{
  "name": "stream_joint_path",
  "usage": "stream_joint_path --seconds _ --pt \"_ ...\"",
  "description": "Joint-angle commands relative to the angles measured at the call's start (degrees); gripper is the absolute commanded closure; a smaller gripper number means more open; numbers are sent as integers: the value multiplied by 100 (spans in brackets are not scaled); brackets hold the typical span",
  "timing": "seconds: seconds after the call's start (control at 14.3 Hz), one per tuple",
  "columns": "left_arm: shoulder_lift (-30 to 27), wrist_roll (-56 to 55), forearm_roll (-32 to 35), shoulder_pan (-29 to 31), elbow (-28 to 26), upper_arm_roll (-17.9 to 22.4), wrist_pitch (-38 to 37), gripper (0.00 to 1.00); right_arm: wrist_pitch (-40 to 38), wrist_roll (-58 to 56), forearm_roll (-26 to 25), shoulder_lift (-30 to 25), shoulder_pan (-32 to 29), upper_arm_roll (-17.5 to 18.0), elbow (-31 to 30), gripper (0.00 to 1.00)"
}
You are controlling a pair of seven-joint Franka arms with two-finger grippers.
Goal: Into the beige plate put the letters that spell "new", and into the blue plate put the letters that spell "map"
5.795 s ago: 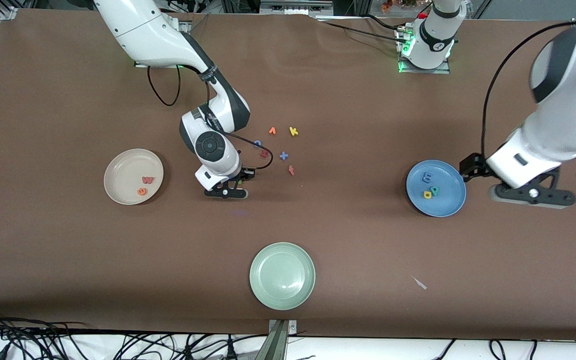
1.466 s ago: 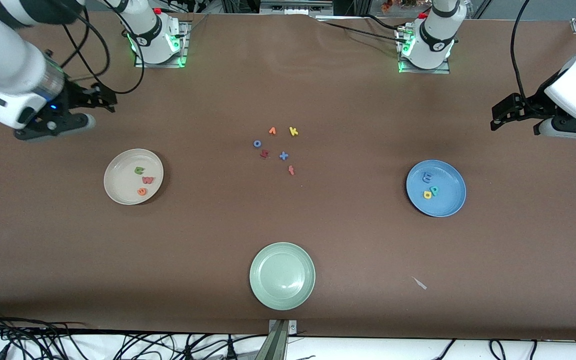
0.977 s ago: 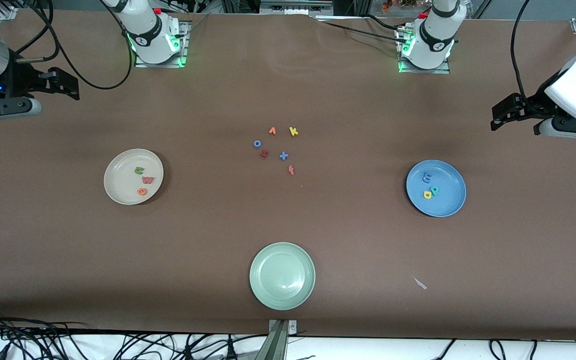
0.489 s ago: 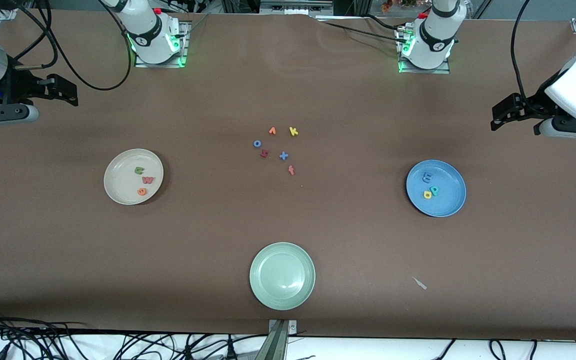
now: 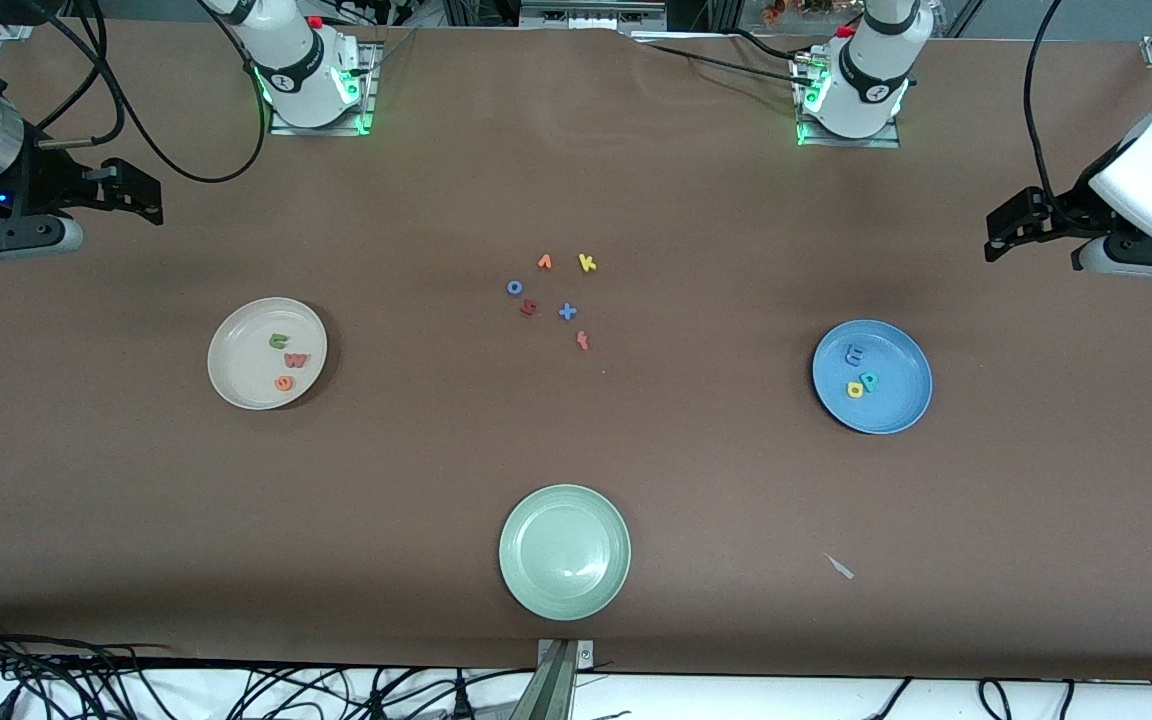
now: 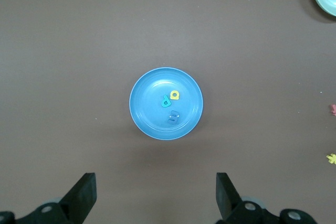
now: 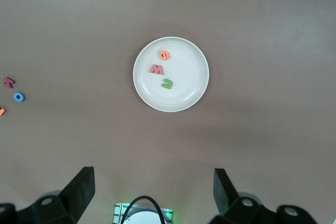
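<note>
Brown table (image 5: 696, 470) — black cables (image 5: 56, 680) (tangled) along its near edge.

— What differs from a few seconds back?
— The green "n" (image 5: 278, 341) now lies in the beige plate (image 5: 236, 330); earlier only two letters lay there.
— And the arms?
— The right gripper (image 5: 6, 235) has left the frame's centre for the upper left edge. The left gripper (image 5: 1126, 258) has lifted from beside the blue plate (image 5: 896, 405) to the upper right.
</note>
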Motion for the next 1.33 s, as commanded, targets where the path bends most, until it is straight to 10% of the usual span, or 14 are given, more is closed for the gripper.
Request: stream_joint_path --seconds 0.0,1.26 --pt "-26 127 161 -67 62 22 -67 0 -19 92 102 78 -25 24 166 0" --pt "-26 127 161 -58 62 31 -67 0 -27 92 102 140 -517 323 183 0"
